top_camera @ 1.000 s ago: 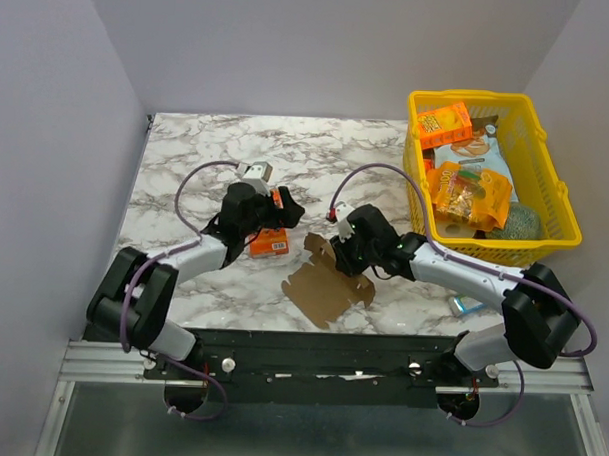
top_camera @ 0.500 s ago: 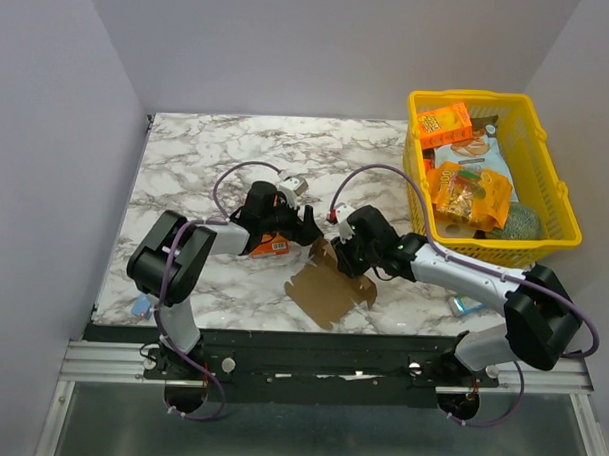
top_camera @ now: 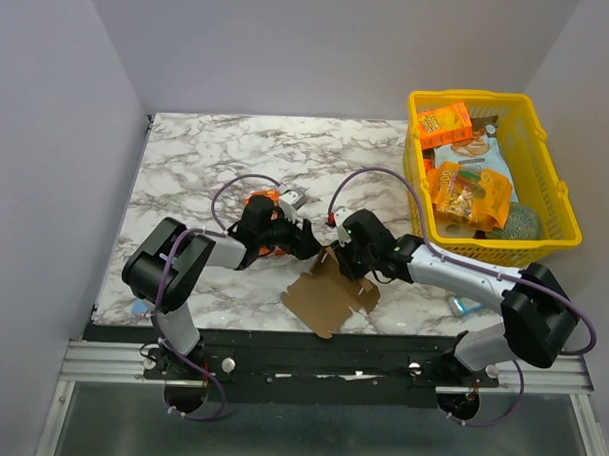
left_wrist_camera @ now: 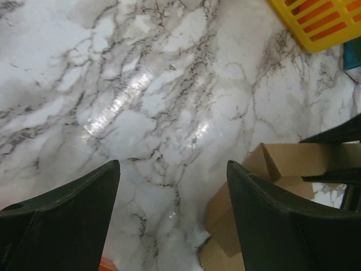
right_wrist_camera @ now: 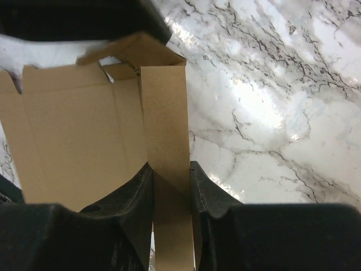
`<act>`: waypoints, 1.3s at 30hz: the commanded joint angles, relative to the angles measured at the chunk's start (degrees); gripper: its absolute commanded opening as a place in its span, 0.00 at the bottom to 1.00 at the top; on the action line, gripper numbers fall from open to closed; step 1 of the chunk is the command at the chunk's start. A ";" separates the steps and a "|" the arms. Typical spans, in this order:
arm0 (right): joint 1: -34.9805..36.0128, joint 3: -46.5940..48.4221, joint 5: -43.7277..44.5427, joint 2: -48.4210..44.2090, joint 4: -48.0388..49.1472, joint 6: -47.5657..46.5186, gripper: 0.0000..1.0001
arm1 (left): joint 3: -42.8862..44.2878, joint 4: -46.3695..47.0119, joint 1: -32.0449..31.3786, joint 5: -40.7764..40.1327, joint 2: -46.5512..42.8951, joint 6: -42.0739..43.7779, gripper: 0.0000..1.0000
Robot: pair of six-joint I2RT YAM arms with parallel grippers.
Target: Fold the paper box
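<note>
Paper box (right_wrist_camera: pixel 73 147), flap pinched between right jaws, left jaws near

No word, brand or number can be read in any view. In the yellow basket (top_camera: pixel 560 212), at 2 o'clock on the table, the orange carton (top_camera: pixel 444 124) at the basket's 11 o'clock and the orange bag (top_camera: pixel 469 194) near its middle both carry print, but it is too small to make out. The same goes for the small teal packet (top_camera: pixel 467 306) at the table's 4 o'clock. The paper box (right_wrist_camera: pixel 84 130) shows only plain brown card.
</note>
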 commanded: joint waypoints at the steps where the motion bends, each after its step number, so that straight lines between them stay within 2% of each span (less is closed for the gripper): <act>1: 0.59 1.72 6.56 1.66 2.37 1.70 0.35 | -3.01 3.35 -2.86 4.84 -1.63 -3.88 0.84; 11: 0.94 0.67 8.50 0.34 2.90 2.67 0.35 | -7.40 6.69 -4.18 3.27 -1.46 -4.32 0.80; 15: 1.64 0.67 9.02 0.43 3.16 2.23 0.36 | -10.75 11.52 -4.18 -1.12 -4.00 -6.16 0.80; 20: 4.98 0.93 14.64 1.30 3.07 1.70 0.36 | -12.33 11.71 -4.18 -7.72 -6.29 -7.84 0.80; 25: 7.53 1.19 17.81 1.92 3.77 1.18 0.36 | -14.09 12.93 -4.18 -8.07 -6.99 -7.84 0.79; 28: 8.85 1.54 19.13 2.18 4.57 -0.23 0.37 | -16.63 13.90 -4.18 -11.23 -9.36 -8.63 0.78; 34: 10.43 3.39 20.28 3.85 7.02 -5.41 0.37 | -19.62 10.22 -4.18 -17.99 -14.29 -6.96 0.75; 39: 11.31 4.36 18.97 6.48 8.87 -8.05 0.38 | -20.50 8.63 -4.18 -20.64 -16.31 -3.62 0.76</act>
